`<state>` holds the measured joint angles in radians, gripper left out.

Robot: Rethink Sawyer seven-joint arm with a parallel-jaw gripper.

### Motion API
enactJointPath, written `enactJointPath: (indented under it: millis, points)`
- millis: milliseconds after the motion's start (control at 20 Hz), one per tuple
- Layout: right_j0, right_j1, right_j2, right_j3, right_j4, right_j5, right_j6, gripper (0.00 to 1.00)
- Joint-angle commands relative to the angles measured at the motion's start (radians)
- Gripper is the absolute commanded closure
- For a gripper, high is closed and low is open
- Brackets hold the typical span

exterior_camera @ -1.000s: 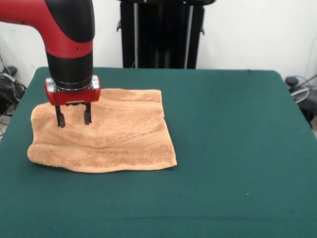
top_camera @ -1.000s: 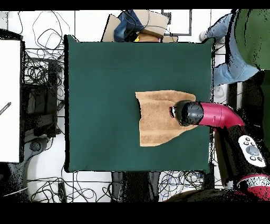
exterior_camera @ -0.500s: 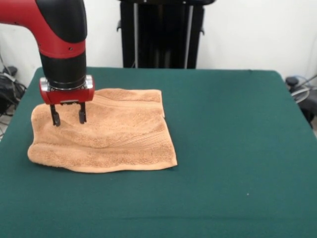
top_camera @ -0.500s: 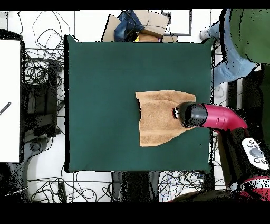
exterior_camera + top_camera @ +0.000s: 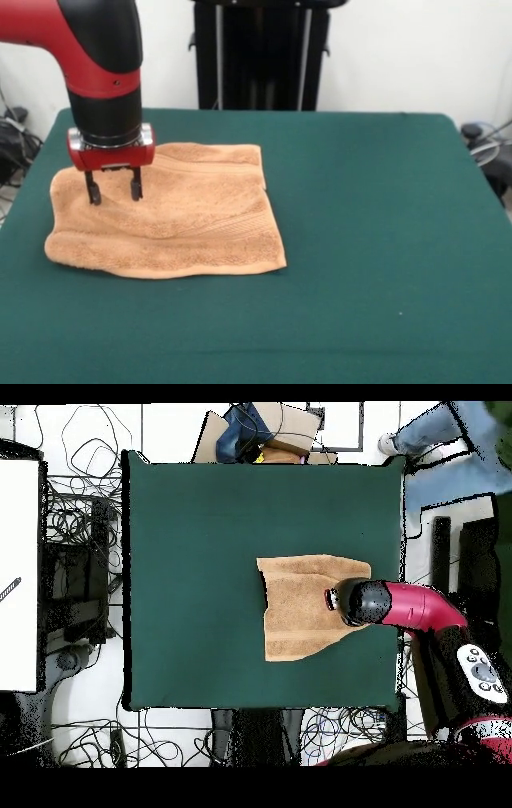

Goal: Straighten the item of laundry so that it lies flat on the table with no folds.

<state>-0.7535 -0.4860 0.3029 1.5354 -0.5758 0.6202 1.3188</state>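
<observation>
Green felt table (image 5: 384,240) carries the towel (image 5: 192,216) at nine o'clock in the front view, still doubled over with a thick folded edge nearest camera. Your gripper (image 5: 113,192) hangs over the towel's ten o'clock corner, fingers (image 5: 94,192) parted, holding nothing. Over the last second it shifted toward that corner, then dipped slightly. Judgement: you are lining up a corner pinch; unfolding has not begun.

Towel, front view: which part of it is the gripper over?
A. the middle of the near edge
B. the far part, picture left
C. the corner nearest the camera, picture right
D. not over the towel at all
B: the open gripper stands over the far, picture-left part of the towel, with both fingertips down at the cloth.
</observation>
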Motion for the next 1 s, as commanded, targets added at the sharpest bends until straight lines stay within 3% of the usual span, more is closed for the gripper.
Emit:
enactJointPath:
  millis: [50, 300, 350, 1000]
  points:
    - [0.002, 0.042, 0.063, -0.016, -0.002, -0.053, 0.011, 0.0]
    - [0.005, 0.048, 0.067, -0.028, 0.01, -0.041, 0.016, 0.0]
    - [0.007, 0.049, 0.066, -0.032, 0.011, -0.038, 0.018, 1.0]
    - [0.048, 0.048, 0.042, -0.049, -0.001, -0.058, 0.063, 1.0]
